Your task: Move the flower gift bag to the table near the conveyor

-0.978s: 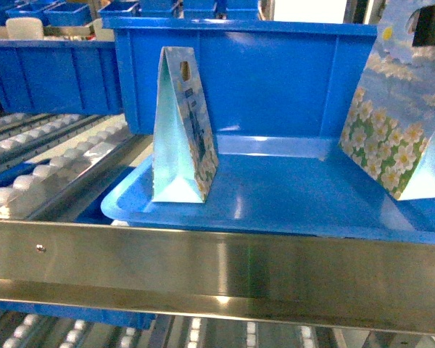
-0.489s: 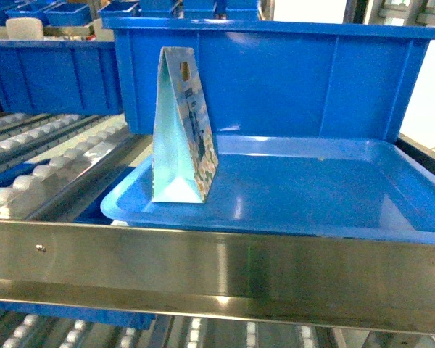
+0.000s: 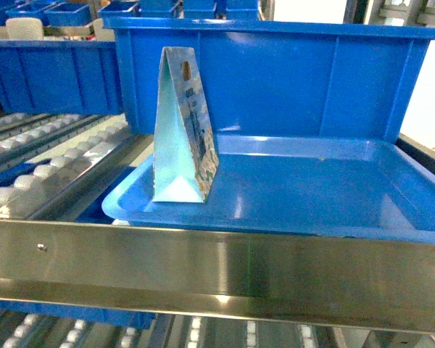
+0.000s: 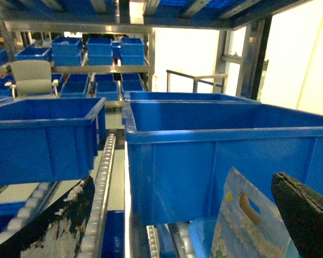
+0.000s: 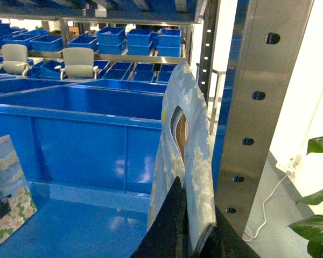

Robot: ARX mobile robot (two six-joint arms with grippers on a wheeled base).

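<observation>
One gift bag [image 3: 183, 130] stands in blue tray [image 3: 312, 188]

The blue tray [image 3: 290, 192] is viewed closely from above by the head camera; both wrist cameras face the blue bin [image 4: 226, 156] level, sharing it.

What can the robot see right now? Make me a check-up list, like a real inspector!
Surface: blue tray on the conveyor rack; white table not in view.
Job's things: held gift bag lifted beside the steel post; standing gift bag upright at the tray's left end.
Clutter: big blue bin behind the tray.
Grippers: right gripper shut on the held gift bag's edge; left gripper open, the standing gift bag's top showing between its fingers.
Cables: white cable on the floor.
Surroundings: shelves of small blue bins, chairs, plant.
</observation>
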